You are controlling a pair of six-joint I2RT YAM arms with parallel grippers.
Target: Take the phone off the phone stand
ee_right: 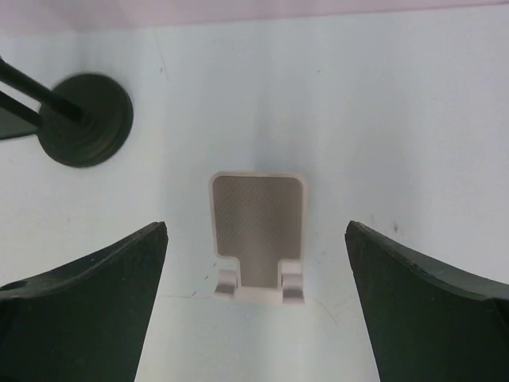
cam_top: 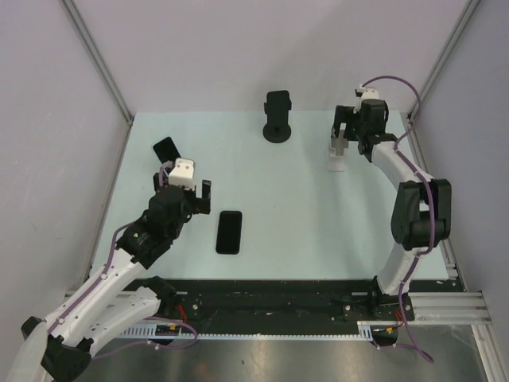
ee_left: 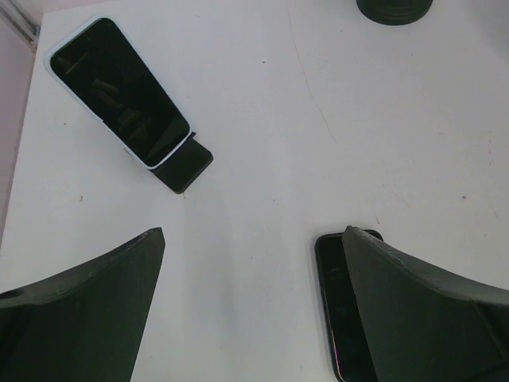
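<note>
A phone in a white case (ee_left: 119, 89) leans on a small black stand (ee_left: 187, 165) at the far left of the table; it also shows in the top view (cam_top: 165, 148). My left gripper (cam_top: 184, 191) (ee_left: 253, 239) is open and empty, a little short of that stand. A black phone (cam_top: 229, 231) lies flat on the table, its top end beside my left gripper's right finger (ee_left: 413, 310). My right gripper (cam_top: 348, 135) (ee_right: 256, 231) is open and empty, hovering over an empty white stand (ee_right: 258, 231) (cam_top: 338, 157).
A black stand with a round base (cam_top: 277, 127) (ee_right: 86, 119) stands at the back middle, with a dark phone-shaped holder or phone (cam_top: 277, 103) on top. Grey walls close in the table on the left, back and right.
</note>
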